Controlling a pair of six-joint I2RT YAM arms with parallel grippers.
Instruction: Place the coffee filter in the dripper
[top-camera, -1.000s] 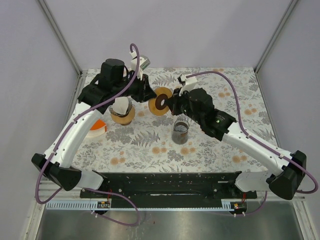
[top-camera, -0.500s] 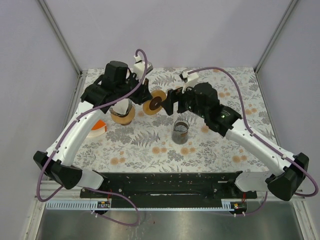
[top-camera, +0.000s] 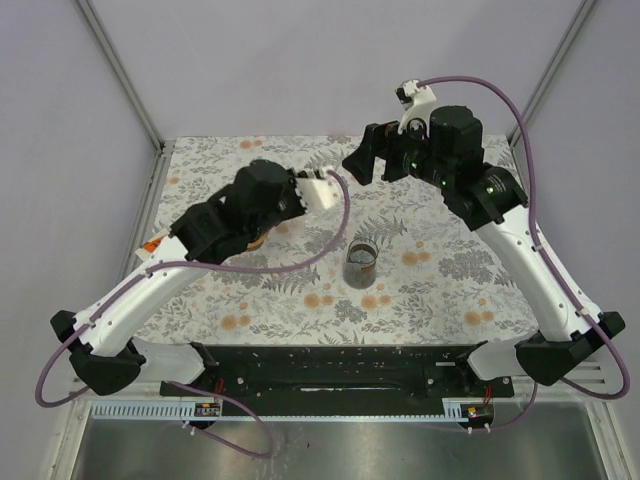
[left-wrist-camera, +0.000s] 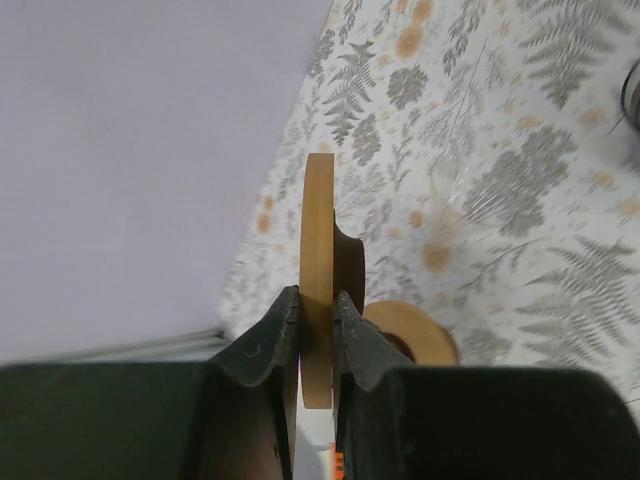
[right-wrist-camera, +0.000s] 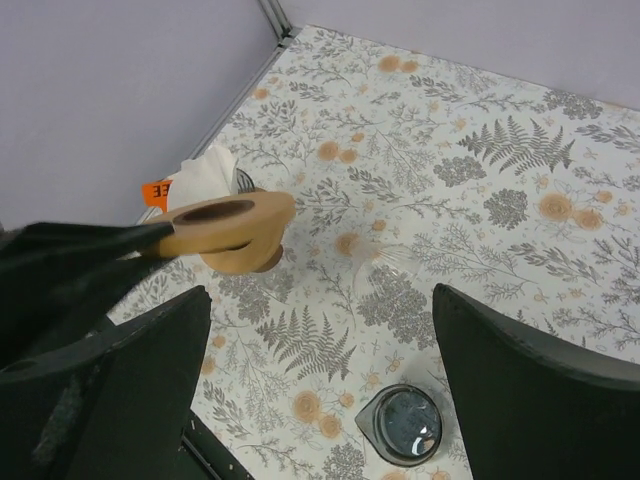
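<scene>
Floral tablecloth (top-camera: 450, 290) below; left gripper (left-wrist-camera: 315, 300) clamped on dripper (left-wrist-camera: 318, 220) rim, holding it edge-on, aloft; right gripper (right-wrist-camera: 320, 300) spread wide, empty; coffee filter (right-wrist-camera: 205, 172) behind dripper, near wall; risk: thin rim pinch, dripper may twist or slip when filter pushed in.

Left arm (top-camera: 225, 215) mostly covers dripper (right-wrist-camera: 228, 228) in top view; filter (right-wrist-camera: 205, 172) partly behind dripper.

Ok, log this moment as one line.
left gripper: shut on dripper rim | right gripper: open, empty | coffee filter: not in dripper
</scene>
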